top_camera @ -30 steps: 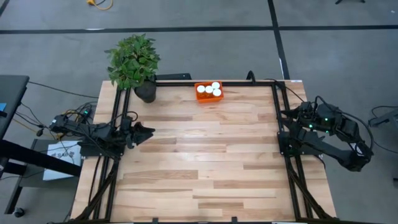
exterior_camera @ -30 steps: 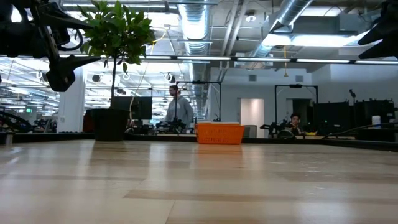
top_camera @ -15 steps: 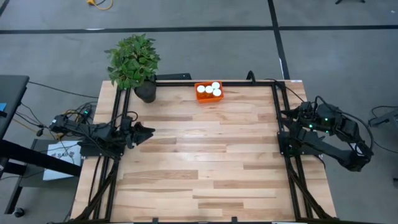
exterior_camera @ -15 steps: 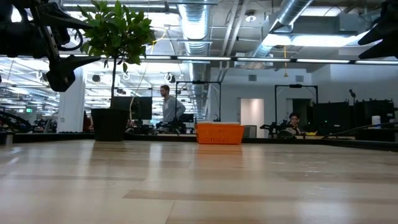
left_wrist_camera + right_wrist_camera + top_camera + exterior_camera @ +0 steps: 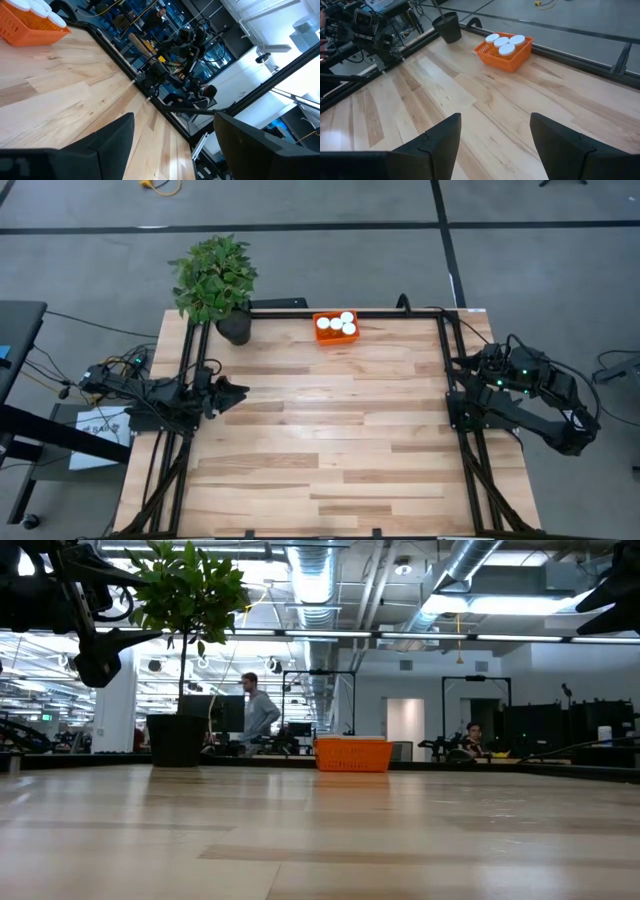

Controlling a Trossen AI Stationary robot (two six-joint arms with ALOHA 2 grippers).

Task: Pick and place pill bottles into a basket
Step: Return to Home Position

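Observation:
The orange basket point(image 5: 336, 328) stands at the table's far edge, near the middle. Several pill bottles stand in it; their white caps point(image 5: 337, 323) show above its rim. It also shows in the right wrist view point(image 5: 506, 52), the left wrist view point(image 5: 27, 27) and the low view point(image 5: 353, 754). My left gripper point(image 5: 238, 392) is open and empty at the table's left edge, above the wood. My right gripper point(image 5: 462, 366) is open and empty at the table's right edge.
A potted plant point(image 5: 215, 280) in a black pot point(image 5: 234, 330) stands at the table's far left corner, left of the basket. A black frame runs along the table's left, right and far edges. A person walks in the room beyond the table point(image 5: 257, 720).
Both arms have kept still. A person in the room behind the table has walked toward the left of the low view.

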